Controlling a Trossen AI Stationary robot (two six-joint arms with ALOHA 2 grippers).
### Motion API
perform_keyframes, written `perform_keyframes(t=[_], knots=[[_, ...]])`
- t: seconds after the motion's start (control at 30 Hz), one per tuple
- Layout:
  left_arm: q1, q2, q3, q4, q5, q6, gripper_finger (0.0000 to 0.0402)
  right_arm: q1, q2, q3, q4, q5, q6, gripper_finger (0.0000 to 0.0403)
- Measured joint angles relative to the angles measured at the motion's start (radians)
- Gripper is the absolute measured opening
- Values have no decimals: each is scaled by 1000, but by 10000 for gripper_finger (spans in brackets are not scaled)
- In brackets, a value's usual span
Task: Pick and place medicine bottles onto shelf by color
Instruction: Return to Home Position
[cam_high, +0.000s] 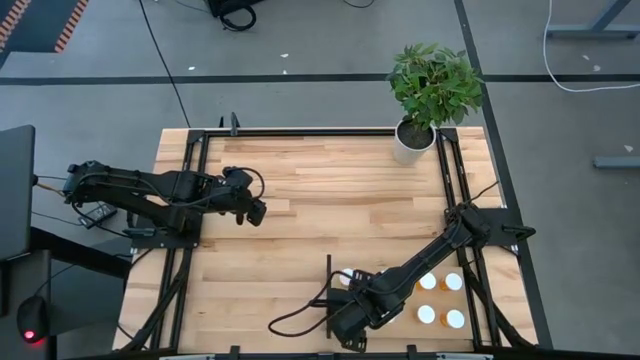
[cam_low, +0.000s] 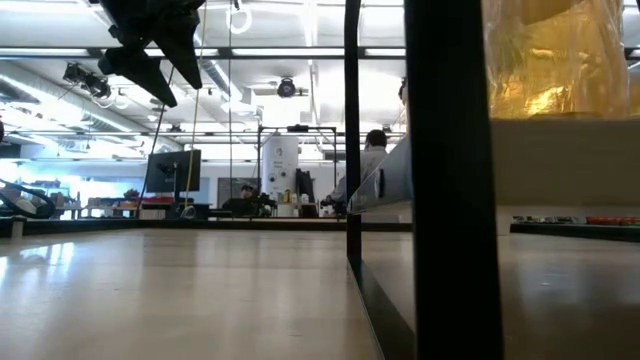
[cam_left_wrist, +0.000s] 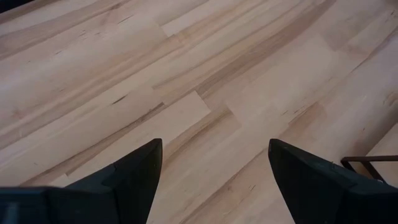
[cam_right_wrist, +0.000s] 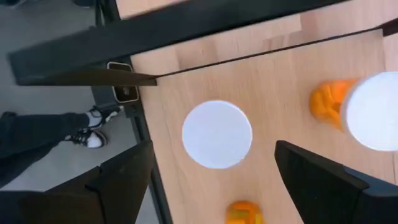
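Medicine bottles (cam_high: 427, 282): four show plainly on shelf (cam_high: 405, 335)

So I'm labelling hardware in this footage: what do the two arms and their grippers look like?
The left arm and right arm are black, built of slim jointed links. A black cable loops beside the right arm. The left gripper and right gripper each have two dark wedge-shaped fingers tapering to points.
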Motion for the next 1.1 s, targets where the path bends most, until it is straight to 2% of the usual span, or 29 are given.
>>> perform_keyframes(t=[0.2, 0.37, 0.47, 0.63, 0.73, 0.8, 0.9, 0.93, 1.03, 1.1], knots=[[0, 0, 0, 3, 15, -2, 298, 4, -63, 0, -81, 18, 25, 344], [0, 0, 0, 3, 16, 2, 298, 9, -175, 0, -149, 54, 26, 342], [0, 0, 0, 6, 16, 5, 298, 10, -268, 0, -183, 141, 33, 338], [-21, -13, 0, 66, 28, 96, 281, -3, -424, -1, -285, 385, 25, 314], [-81, -53, 0, 119, -10, 161, 218, -6, -510, -4, -365, 550, 35, 264], [-125, -85, 0, 164, -77, 200, 154, -2, -573, -30, -360, 649, 35, 216], [-172, -141, 0, 279, -153, 306, 40, 0, -692, -136, -270, 726, 7, 130], [-178, -154, -1, 319, -173, 353, 22, 0, -740, -197, -211, 746, -18, 100], [-177, -210, -64, 473, -179, 488, 13, -10, -906, -450, 54, 755, -150, 25], [-164, -258, -152, 617, -147, 547, 6, -32, -1024, -654, 273, 718, -237, 9]])
